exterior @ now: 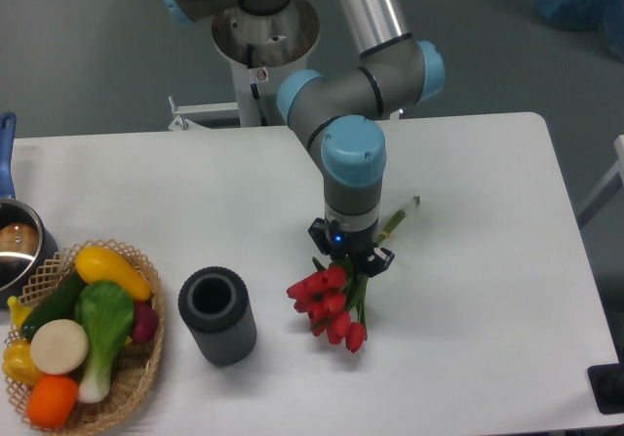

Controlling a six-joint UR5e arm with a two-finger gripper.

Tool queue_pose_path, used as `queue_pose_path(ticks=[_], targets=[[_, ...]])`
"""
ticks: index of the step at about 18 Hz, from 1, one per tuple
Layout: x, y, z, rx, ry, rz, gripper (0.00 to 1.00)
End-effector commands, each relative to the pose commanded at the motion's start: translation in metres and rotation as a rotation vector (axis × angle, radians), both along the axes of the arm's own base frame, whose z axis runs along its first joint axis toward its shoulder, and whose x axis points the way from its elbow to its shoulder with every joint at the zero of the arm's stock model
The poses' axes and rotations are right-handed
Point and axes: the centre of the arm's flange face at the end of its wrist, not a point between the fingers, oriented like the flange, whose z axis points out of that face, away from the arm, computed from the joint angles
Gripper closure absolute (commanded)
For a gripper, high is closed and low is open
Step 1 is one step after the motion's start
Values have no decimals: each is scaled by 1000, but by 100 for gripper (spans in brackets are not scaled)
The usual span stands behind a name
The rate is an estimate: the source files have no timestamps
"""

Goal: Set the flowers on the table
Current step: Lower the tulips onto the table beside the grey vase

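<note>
The flowers (328, 304), a bunch of red tulips with green leaves, hang low over the white table (487, 290) near its middle front. Their red heads point toward the front left and the pale stem ends (400, 218) stick out to the back right. My gripper (349, 257) points straight down and is shut on the flowers' stems just behind the heads. The arm's grey wrist with its blue cap hides the gripper's upper part. I cannot tell whether the tulip heads touch the tabletop.
A dark grey ribbed cylinder (217, 315) stands upright left of the flowers. A wicker basket (83, 334) of toy vegetables sits at the front left corner. A metal pot (15, 246) with a blue handle is at the left edge. The arm's base (263, 56) stands behind the table.
</note>
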Motion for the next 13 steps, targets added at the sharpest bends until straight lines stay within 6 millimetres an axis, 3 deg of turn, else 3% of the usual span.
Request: queue_pose_path(ticks=[3,4,6,8,9,13], targets=[[-2,2,4,11,9,0,51],[-3,3,6,17,16,0,40],[-6,6,12,26,26,-2,31],[-7,6,18,34,37,-2,6],[-11,8,27,49,53,1,1],[-29,-2,43,85,72,70,0]])
